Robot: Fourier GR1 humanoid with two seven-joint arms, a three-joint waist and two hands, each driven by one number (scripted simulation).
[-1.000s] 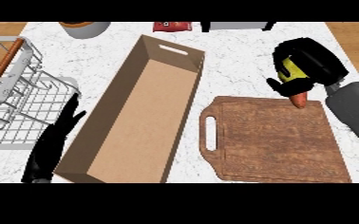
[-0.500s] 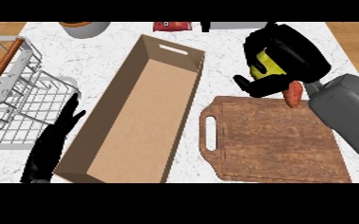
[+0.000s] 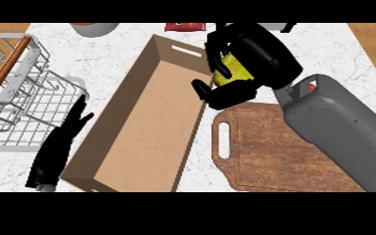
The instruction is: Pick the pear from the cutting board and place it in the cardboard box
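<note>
My right hand (image 3: 253, 59) is curled round the yellow-green pear (image 3: 234, 72), of which only a patch shows between the fingers and thumb. The hand hovers over the right wall of the long cardboard box (image 3: 140, 129), near its far end. The wooden cutting board (image 3: 272, 154) with a handle slot lies to the right of the box, partly under my grey right forearm. My left hand (image 3: 58, 147) rests open at the lower left, beside the box's left wall.
A white wire dish rack (image 3: 33, 104) stands at the left edge. A grey bowl (image 3: 94, 28) and a red item (image 3: 183, 26) sit along the counter's far edge. A small red-orange thing (image 3: 311, 87) peeks out by my right wrist.
My right hand has carried the pear leftward, from above the board's far right corner to over the box's right wall. The left hand has stayed put.
</note>
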